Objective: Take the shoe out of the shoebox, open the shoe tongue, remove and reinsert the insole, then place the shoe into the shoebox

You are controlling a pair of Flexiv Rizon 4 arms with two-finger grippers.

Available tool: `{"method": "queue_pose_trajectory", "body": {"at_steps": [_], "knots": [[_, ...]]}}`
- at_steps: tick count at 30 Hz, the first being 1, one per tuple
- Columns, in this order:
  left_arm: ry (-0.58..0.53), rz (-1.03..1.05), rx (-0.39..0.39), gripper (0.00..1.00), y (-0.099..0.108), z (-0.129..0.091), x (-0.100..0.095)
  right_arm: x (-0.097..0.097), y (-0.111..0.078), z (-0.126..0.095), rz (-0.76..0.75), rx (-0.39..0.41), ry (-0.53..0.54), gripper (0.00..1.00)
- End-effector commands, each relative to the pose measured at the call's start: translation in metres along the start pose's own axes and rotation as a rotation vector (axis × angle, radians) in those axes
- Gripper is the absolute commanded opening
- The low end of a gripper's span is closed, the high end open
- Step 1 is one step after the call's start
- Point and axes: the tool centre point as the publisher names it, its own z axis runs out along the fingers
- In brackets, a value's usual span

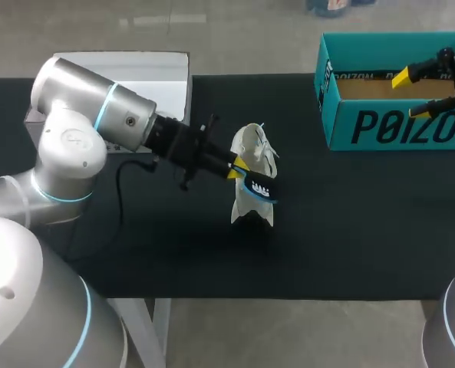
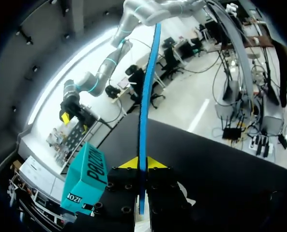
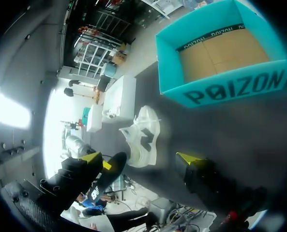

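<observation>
From the head view: holding the dark, blue-edged insole (image 1: 259, 185) pinched between the closed-in fingers of the left gripper (image 1: 239, 165), right against the white shoe (image 1: 254, 149), flat on its sole near the middle of the black surface (image 1: 350, 230). Hard to tell: insole's far end inside the shoe, or merely laid across it. Right gripper (image 1: 410, 94) well apart, hanging over the open teal shoebox (image 1: 380, 126) at the far right, fingers spread, gripping nothing.

From the left wrist view: looking straight along the insole (image 2: 143, 96), thin and edge-on, clamped from both sides between the yellow tips of the left gripper (image 2: 142, 163). Shoebox (image 2: 87, 174) off to one side, right gripper (image 2: 73, 121) above it.

From the right wrist view: looking out between the spread fingers of the right gripper (image 3: 139, 157) at the shoe (image 3: 143, 130) ahead, with the shoebox (image 3: 230, 89) nearer, bare down to its cardboard floor.

Probably the insole step, with boxing the shoe not yet done. To do it well:
- bring the right gripper across and steady the unsupported shoe at the heel before any push or pull
- keep the pinch near one end of the insole
- lead the free end into the shoe's opening at a shallow angle
- slide rather than shove, to avoid buckling the insole or toppling the shoe
- let go only once flat inside
</observation>
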Motion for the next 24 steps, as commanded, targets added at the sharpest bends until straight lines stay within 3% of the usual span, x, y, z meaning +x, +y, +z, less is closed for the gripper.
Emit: {"method": "queue_pose_trajectory", "body": {"at_steps": [1, 10, 14, 21, 24], "knots": [[0.064, -0.006, 0.064, 0.0, 0.006, -0.008, -0.008, 0.0, 0.0, 0.0, 0.001, 0.0, -0.003, 1.0], [0.177, 0.007, 0.126, 0.0, 0.03, -0.017, -0.01, 0.0, 0.0, 0.0, 0.001, 0.0, -0.003, 1.0], [0.217, -0.003, 0.128, 0.0, 0.041, -0.011, -0.01, 0.0, 0.0, 0.0, 0.001, 0.0, -0.003, 1.0], [0.233, 0.036, 0.142, 0.0, 0.043, 0.0, -0.011, 0.0, 0.0, 0.0, 0.001, 0.0, -0.003, 1.0], [0.268, 0.035, 0.114, 0.0, 0.047, 0.007, -0.013, 0.0, 0.0, 0.0, 0.001, 0.0, -0.003, 1.0]]}}
